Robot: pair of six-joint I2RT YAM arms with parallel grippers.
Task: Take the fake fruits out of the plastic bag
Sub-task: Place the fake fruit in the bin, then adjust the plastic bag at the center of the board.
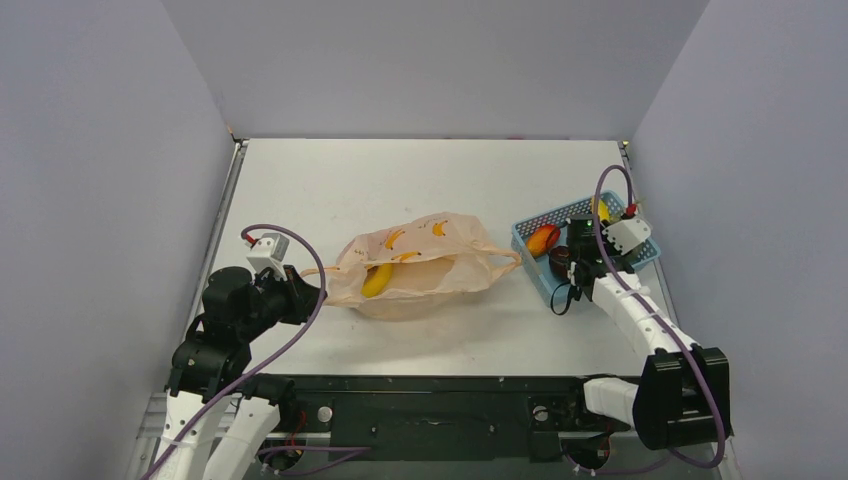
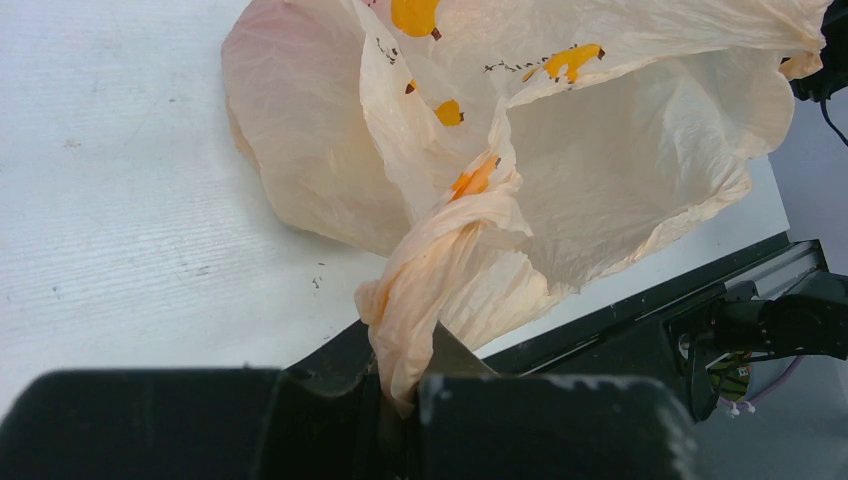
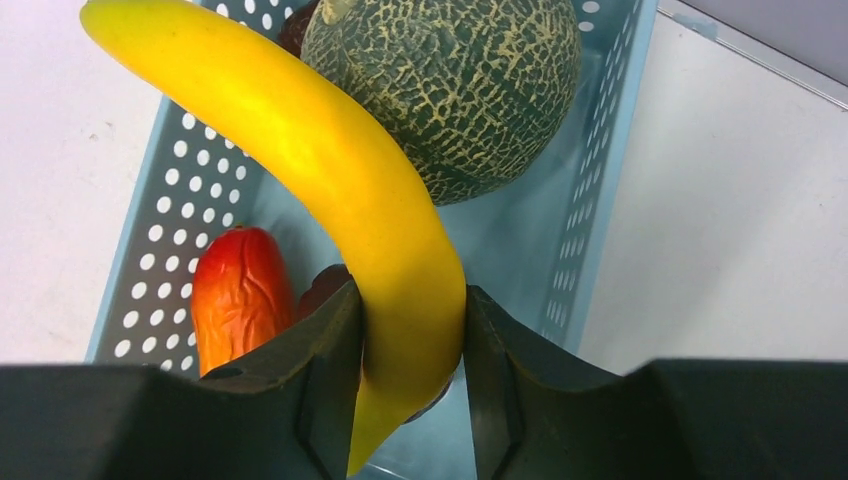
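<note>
Blue perforated basket [image 3: 185, 200], white table [image 1: 400, 180]

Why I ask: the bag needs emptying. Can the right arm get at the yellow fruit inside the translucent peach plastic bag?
Probably not yet: the right gripper is opening around a yellow banana over the light blue perforated basket. It must release first.

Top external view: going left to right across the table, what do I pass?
Left tool, translucent peach plastic bag printed with bananas, light blue perforated plastic basket.

A dark maroon fruit [image 3: 322, 282] sits mostly hidden behind the banana [image 3: 330, 170].
</note>
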